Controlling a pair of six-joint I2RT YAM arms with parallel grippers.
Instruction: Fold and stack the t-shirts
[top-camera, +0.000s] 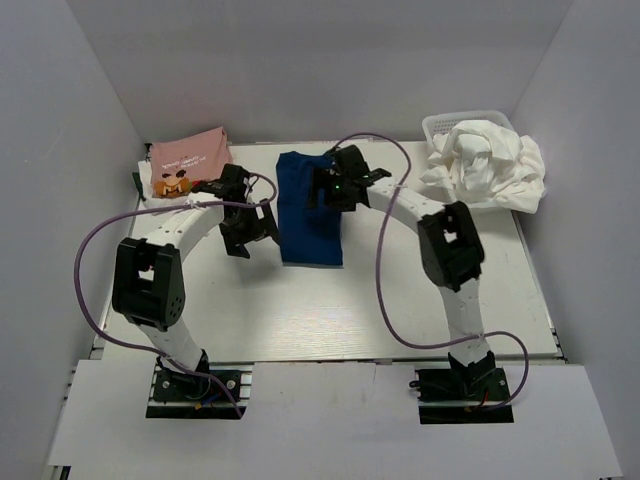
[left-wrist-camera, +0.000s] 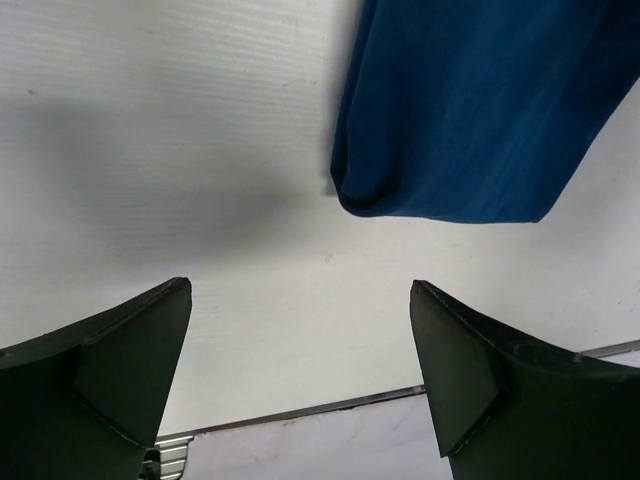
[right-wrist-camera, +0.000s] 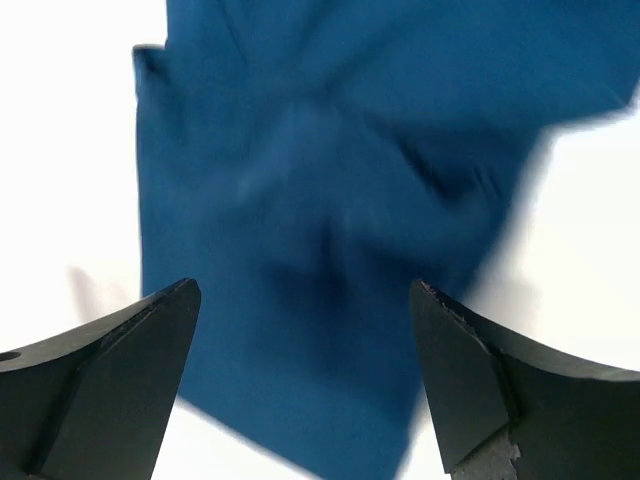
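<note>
On the table (top-camera: 300, 310), white t-shirts (top-camera: 485, 165) are heaped over the basket (top-camera: 440, 125) at far right, likely the unfolded queue. The navy t-shirt (top-camera: 308, 210) lies mid-table as a long strip, probably mid-fold, and the pink t-shirt (top-camera: 188, 160) lies folded far left, apparently the stack spot. The left gripper (left-wrist-camera: 300, 290) hangs released beside the strip and the right gripper (right-wrist-camera: 305, 290) hangs released and empty above it, seemingly placed for the next fold.

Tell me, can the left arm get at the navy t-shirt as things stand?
Probably yes. The left fingers are open, and a corner of the navy t-shirt lies just ahead of them with only bare table between. The right fingers, also open, hang over the same shirt, so the arms might collide.
</note>
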